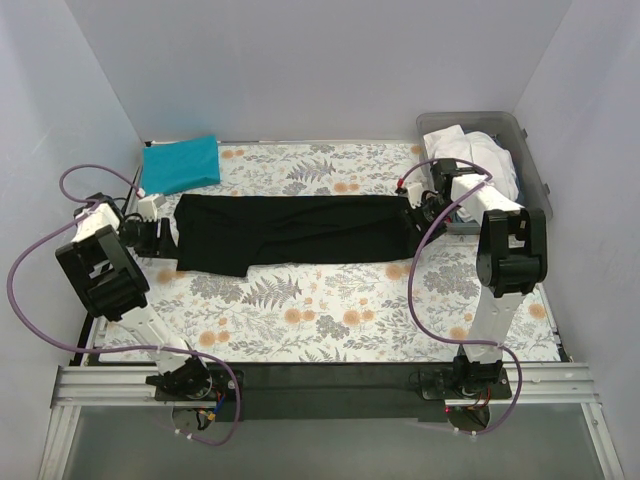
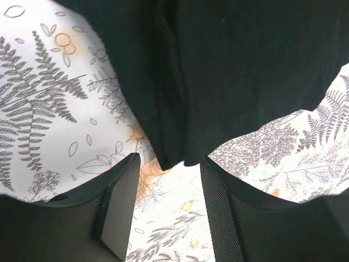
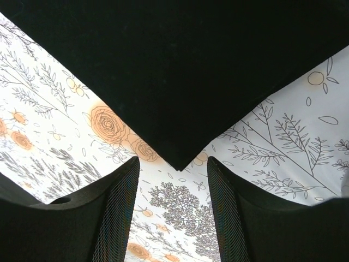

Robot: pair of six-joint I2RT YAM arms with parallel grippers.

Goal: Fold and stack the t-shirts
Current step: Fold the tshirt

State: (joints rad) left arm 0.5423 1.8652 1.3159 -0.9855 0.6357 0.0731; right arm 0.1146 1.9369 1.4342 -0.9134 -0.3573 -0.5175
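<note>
Left wrist view, item one: my left pincer (image 2: 169,183). Its jaws stand moderately apart, with nothing between them but the floral cloth (image 2: 49,109). At twelve o'clock from the tips, a folded corner of the black t-shirt (image 2: 234,71) points toward the gap, near but not gripped. I judge that I am set here so that this corner can be taken.

Item two, right wrist view: my right pincer (image 3: 173,183). Its jaws are likewise apart and empty. A clean point of the same shirt lies at twelve o'clock, just short of the tips.

Item three, top view: the black t-shirt is a long flat band across the middle of the table, running nine to three o'clock with one end at each pincer. Its seven o'clock part spreads wider, so the fold is uneven. I judge it is laid lengthwise so each arm can work one end.

Item four: the teal-blue t-shirt (image 1: 180,163) is a neat folded rectangle at the table's eleven o'clock corner, apart from the black one. It is probably kept there, outside the folding area, as the base of the stack.

Item five: the white t-shirt (image 1: 475,155) is bunched and unfolded inside the tub (image 1: 535,170) at two o'clock. I judge it awaits its turn.
</note>
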